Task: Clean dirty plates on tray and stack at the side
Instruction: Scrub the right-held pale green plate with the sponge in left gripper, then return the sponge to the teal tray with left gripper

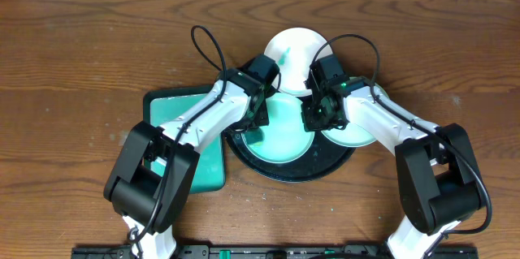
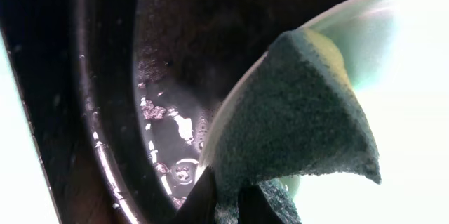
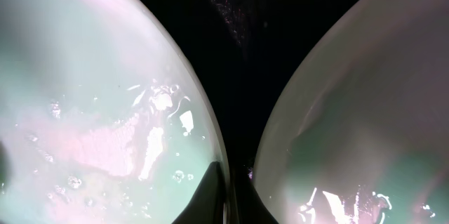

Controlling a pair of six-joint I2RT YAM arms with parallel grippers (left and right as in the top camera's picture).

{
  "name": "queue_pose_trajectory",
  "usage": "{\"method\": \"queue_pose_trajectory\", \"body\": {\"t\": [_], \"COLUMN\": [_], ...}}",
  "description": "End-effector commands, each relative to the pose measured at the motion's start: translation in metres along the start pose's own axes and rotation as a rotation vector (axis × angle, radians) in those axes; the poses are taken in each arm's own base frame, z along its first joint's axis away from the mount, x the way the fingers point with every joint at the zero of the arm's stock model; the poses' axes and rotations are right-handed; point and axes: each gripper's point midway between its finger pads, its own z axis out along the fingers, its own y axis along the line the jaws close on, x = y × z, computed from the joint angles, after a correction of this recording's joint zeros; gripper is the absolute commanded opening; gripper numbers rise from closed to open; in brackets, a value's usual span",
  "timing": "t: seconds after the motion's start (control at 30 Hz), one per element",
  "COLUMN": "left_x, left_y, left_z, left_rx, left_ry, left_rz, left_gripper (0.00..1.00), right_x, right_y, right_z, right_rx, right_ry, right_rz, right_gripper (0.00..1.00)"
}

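Plates [image 1: 280, 141] crowd the black tray [image 1: 292, 175], the white one [image 1: 292, 48] at its far edge. Left gripper [image 2: 235, 206] clamps a sponge [image 2: 295, 126] against the middle plate [image 3: 105, 112] (scrubbing step, I judge). Right gripper [image 3: 226, 199], fingers together, sits at its rim. Next calls for firm wiping before stacking beside the tray.

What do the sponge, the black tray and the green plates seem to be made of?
Sponge: coarse, fibrous scouring foam, dark and matte. Tray: probably plastic or lacquer, glossy black, with sharp reflections. Plates: smooth glazed ceramic or melamine; wet glints, cannot tell which.
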Motion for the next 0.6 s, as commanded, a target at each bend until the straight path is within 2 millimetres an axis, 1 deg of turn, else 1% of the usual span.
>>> {"method": "queue_pose_trajectory", "body": {"t": [0.0, 0.03, 0.1, 0.13, 0.2, 0.23, 0.3, 0.33, 0.43, 0.5, 0.57], "left_x": [-0.004, 0.004, 0.015, 0.019, 0.028, 0.031, 0.047, 0.053, 0.057, 0.055, 0.048], "left_y": [-0.008, -0.035, -0.067, -0.077, -0.090, -0.093, -0.103, -0.105, -0.096, -0.085, -0.072], "left_z": [0.003, 0.003, 0.003, 0.004, 0.007, 0.009, 0.010, 0.006, 0.008, 0.009, 0.000], "left_rx": [0.067, 0.208, 0.372, 0.424, 0.493, 0.509, 0.582, 0.610, 0.573, 0.526, 0.478], "left_ry": [-0.005, 0.045, 0.119, 0.153, 0.209, 0.230, 0.329, 0.355, 0.378, 0.375, 0.336], "left_rz": [0.027, 0.054, 0.074, 0.081, 0.091, 0.093, 0.098, 0.117, 0.109, 0.088, 0.073], "left_gripper": [0.07, 0.07, 0.07, 0.07, 0.07, 0.07, 0.07, 0.07, 0.07, 0.07, 0.07], "right_x": [-0.004, -0.004, -0.003, -0.003, -0.003, -0.003, -0.003, -0.003, -0.002, -0.002, -0.002], "right_y": [-0.003, -0.003, -0.003, -0.003, -0.003, -0.003, -0.003, -0.003, -0.003, -0.003, -0.003], "right_z": [0.000, 0.000, 0.000, 0.000, 0.000, 0.000, 0.000, 0.000, 0.000, 0.000, 0.000], "right_rx": [0.026, 0.026, 0.026, 0.026, 0.026, 0.026, 0.026, 0.027, 0.027, 0.027, 0.027], "right_ry": [-0.013, -0.013, -0.012, -0.012, -0.012, -0.012, -0.012, -0.011, -0.008, -0.008, -0.008], "right_rz": [0.005, 0.005, 0.005, 0.005, 0.005, 0.005, 0.005, 0.005, 0.005, 0.005, 0.005], "right_gripper": [0.01, 0.01, 0.01, 0.01, 0.01, 0.01, 0.01, 0.01, 0.01, 0.01, 0.04]}}
